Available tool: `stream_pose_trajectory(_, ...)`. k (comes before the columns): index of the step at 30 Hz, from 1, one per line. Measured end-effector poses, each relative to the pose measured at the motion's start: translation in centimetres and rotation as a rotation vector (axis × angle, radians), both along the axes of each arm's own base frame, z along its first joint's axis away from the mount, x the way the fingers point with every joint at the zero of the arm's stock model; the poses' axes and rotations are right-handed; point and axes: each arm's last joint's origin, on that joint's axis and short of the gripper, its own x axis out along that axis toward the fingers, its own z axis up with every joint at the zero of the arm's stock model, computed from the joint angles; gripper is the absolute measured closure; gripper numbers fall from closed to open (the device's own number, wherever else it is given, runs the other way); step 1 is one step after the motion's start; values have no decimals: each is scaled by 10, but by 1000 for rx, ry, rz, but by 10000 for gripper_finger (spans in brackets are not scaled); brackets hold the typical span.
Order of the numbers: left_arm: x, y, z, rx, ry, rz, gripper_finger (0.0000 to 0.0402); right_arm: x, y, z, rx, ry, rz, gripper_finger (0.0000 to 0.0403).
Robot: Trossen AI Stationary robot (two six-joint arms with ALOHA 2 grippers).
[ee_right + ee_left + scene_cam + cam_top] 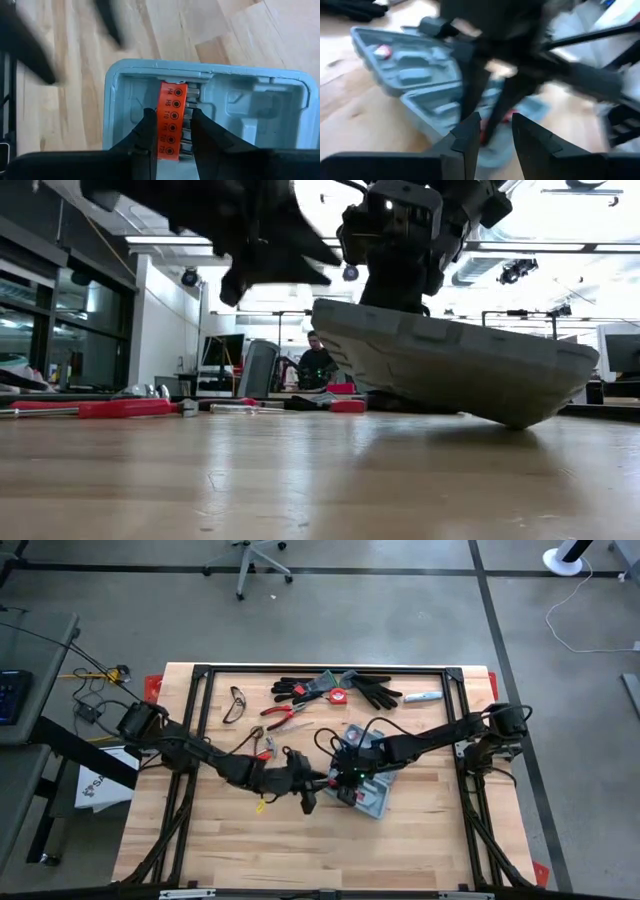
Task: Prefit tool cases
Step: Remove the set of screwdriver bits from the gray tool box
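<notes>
The grey-blue tool case (375, 792) lies open near the table's middle, its moulded inside (250, 100) facing up. In the low view the case (450, 360) is tilted, with one lower corner (520, 422) on the wood and the other end raised. My right gripper (348, 780) reaches down into the case and is shut on an orange bit holder (170, 107). My left gripper (310, 795) hovers just left of the case above the table. Its fingers (470, 137) are open with nothing between them. My right gripper pinches the orange bit holder between its two fingers, one on the orange strip's edge (161, 125) and one on the chrome bits' side (189, 122). The fingers slant down from above and lie along the strip. The holder sits in its recess in the tilted case.
Along the far edge lie black gloves (375, 690), a red tape measure (338, 695), red-handled pliers (283, 715), safety glasses (234, 703) and a light pen-like tool (422, 697). The near half of the table (300, 850) is bare wood. A person (317, 360) sits in the room behind.
</notes>
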Motion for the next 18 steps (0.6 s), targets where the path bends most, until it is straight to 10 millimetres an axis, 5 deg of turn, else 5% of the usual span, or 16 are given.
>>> stream_pose_trajectory(5, 9, 11, -43, -131, 210, -140, 313, 2, -5, 1, 4, -14, -12, 327)
stream_pose_trajectory(18, 1, -13, -24, -164, 215, -212, 383, 4, -13, 2, -2, -35, -6, 327)
